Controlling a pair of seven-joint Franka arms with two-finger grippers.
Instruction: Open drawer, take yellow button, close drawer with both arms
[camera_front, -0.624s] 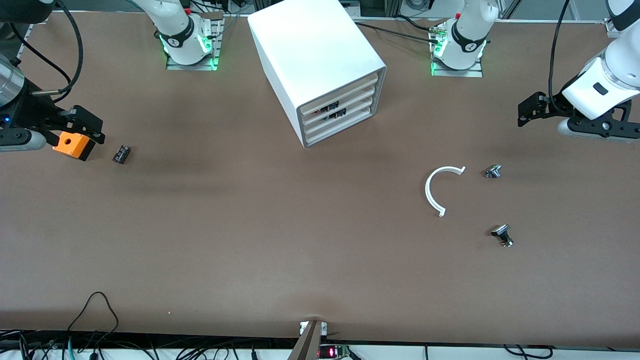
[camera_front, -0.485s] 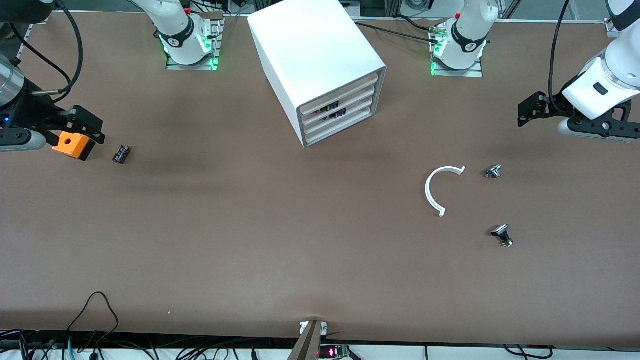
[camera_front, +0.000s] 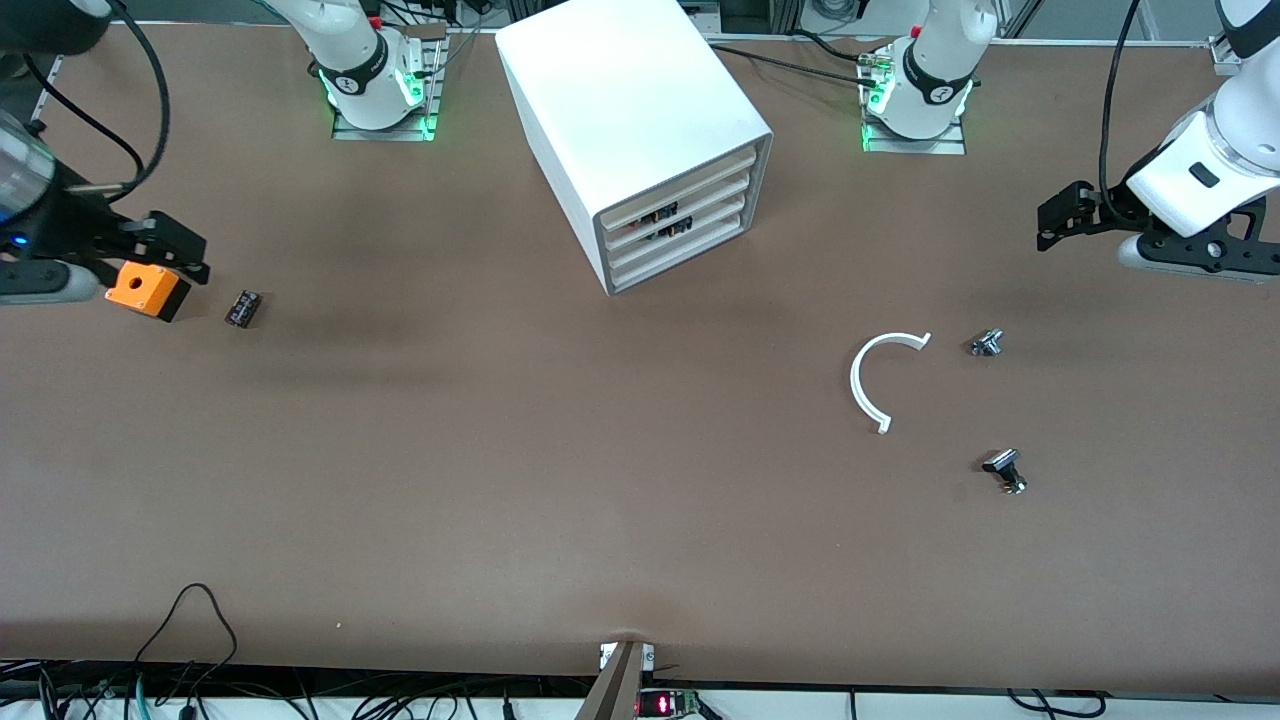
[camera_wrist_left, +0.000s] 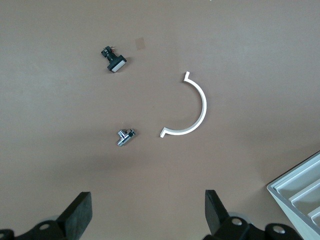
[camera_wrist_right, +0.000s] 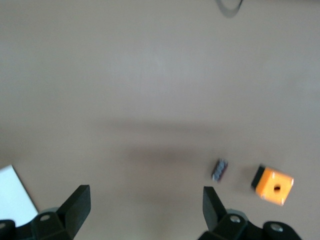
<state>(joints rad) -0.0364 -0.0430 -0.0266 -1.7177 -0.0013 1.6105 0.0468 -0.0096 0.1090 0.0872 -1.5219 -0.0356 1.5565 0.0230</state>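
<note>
The white cabinet (camera_front: 630, 100) stands mid-table near the arms' bases. Its highest drawer (camera_front: 715, 172) sits flush with the three fronts below it. The button is hidden. My right gripper (camera_front: 175, 252) hangs open and empty at the right arm's end of the table, by an orange cube (camera_front: 147, 288). In the right wrist view the gripper (camera_wrist_right: 146, 202) frames bare table, with the cube (camera_wrist_right: 272, 185) off to one side. My left gripper (camera_front: 1055, 225) hangs open and empty over the left arm's end of the table. In the left wrist view it (camera_wrist_left: 147, 212) also spans bare table.
A small black part (camera_front: 243, 307) lies beside the cube. Toward the left arm's end lie a white C-shaped ring (camera_front: 868, 385), a small metal piece (camera_front: 986, 343) and a black-headed part (camera_front: 1005, 470). The cabinet's corner (camera_wrist_left: 300, 190) shows in the left wrist view.
Both arms have shifted very slightly. The things on the table lie as before and the drawer fronts have not moved.
</note>
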